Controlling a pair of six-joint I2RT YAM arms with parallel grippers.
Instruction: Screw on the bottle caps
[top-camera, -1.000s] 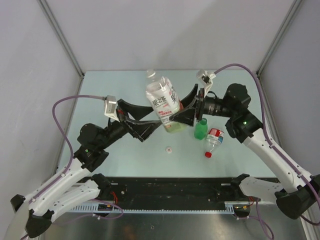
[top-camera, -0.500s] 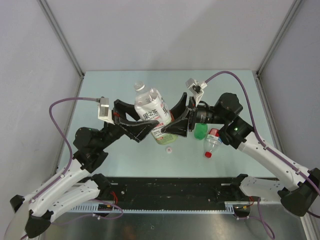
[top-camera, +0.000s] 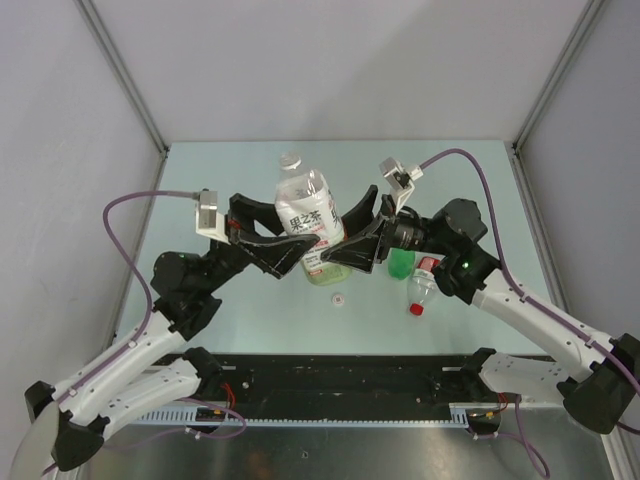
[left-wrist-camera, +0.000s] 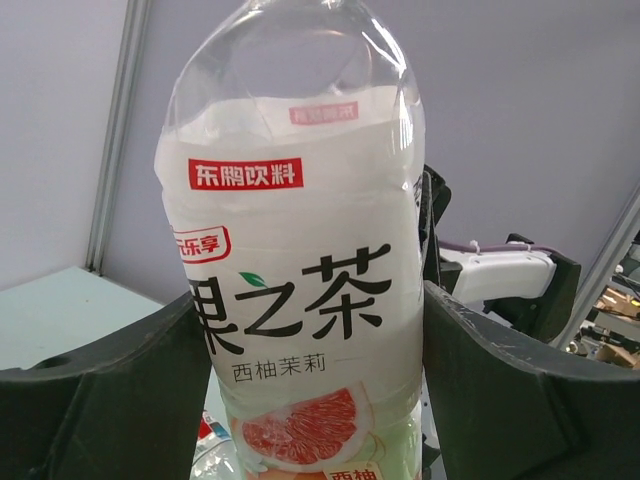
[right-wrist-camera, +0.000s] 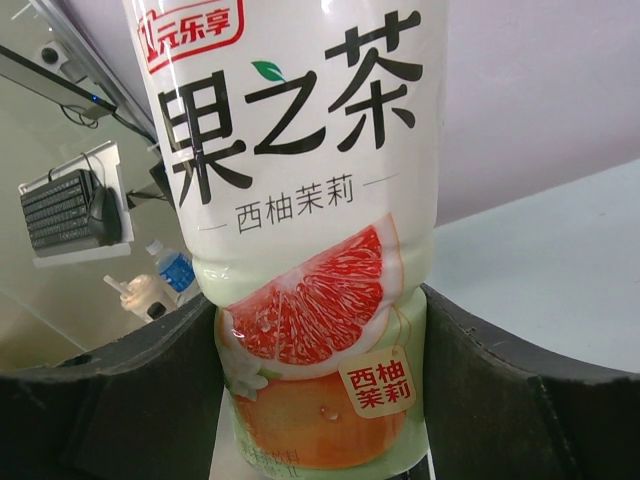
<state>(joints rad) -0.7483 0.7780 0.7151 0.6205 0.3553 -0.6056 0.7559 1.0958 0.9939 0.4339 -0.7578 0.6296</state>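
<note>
Left tool (left-wrist-camera: 315, 310): spread wide, pressed to both flanks of the wide bottle (top-camera: 312, 220) at label height; judged a grip.
Wide bottle: held tilted above the worktop (top-camera: 220, 170), between both tools. Pale round top, too small to tell mouth from cap. Judged not yet capped.
Right tool (right-wrist-camera: 320, 315): well over half open, clamped on the lower body of the wide bottle, at the grapefruit picture.
White cap (top-camera: 339, 298): loose on the worktop, just near-side of the wide bottle, touching nothing. Judged the cap for that bottle.
Green bottle (top-camera: 401, 263): just right of the wide bottle, neck hidden behind the right tool. Cannot tell whether capped.
Slim bottle (top-camera: 425, 282): further right of the wide bottle, lying on its side, red cap (top-camera: 416, 309) on its neck. Counted as done.
Done so far: red cap on.
Left to do: white cap onto the wide bottle; green unconfirmed.
Writing, wide bottle, upper: red band 东鹏饮料; red badge 元乐享, left edge cut off.
Writing, wide bottle, middle: large black 果之茶 with a small green leaf; beneath it 西柚茉莉.
Writing, wide bottle, lower: red badge 西柚茉莉 beside the grapefruit slice.
Writing, slim bottle: red-and-white label, too small to read.
</note>
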